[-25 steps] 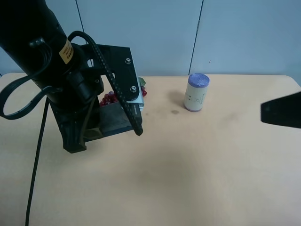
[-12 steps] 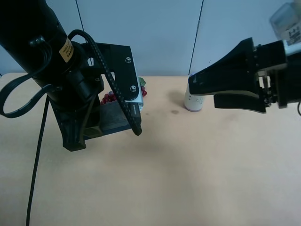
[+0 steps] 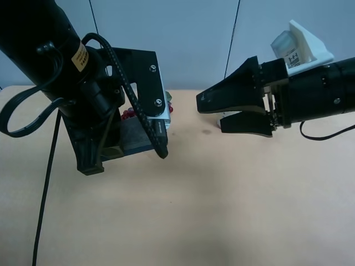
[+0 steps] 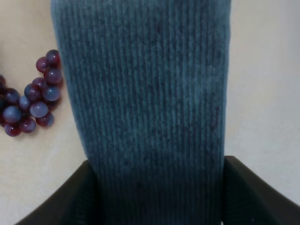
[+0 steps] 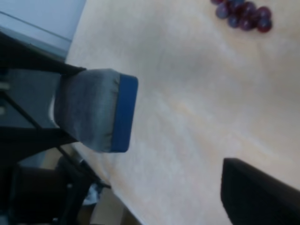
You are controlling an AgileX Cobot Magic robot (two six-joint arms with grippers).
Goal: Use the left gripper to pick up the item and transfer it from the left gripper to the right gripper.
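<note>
The item point(image 3: 136, 138) is a flat dark grey block with a blue edge. My left gripper point(image 3: 119, 145), bulky and black with a yellow label, is shut on it and holds it well above the table, at the exterior high view's left. In the left wrist view the block point(image 4: 145, 93) fills the frame between the two fingers point(image 4: 61, 201). My right gripper point(image 3: 211, 113), with pointed black jaws and a white top, is open and empty, a short way to the block's right and pointing at it. The right wrist view shows the block point(image 5: 93, 110) ahead of one finger point(image 5: 262, 197).
A red-purple grape bunch point(image 4: 30, 101) lies on the tan table point(image 3: 194, 210) behind the block; it also shows in the right wrist view point(image 5: 241, 9). The white can is almost fully hidden behind the right gripper. A black cable point(image 3: 44, 194) hangs at the left.
The right arm has swung in from the right edge towards the block and now covers the can. The left arm, with the block, has barely moved.
</note>
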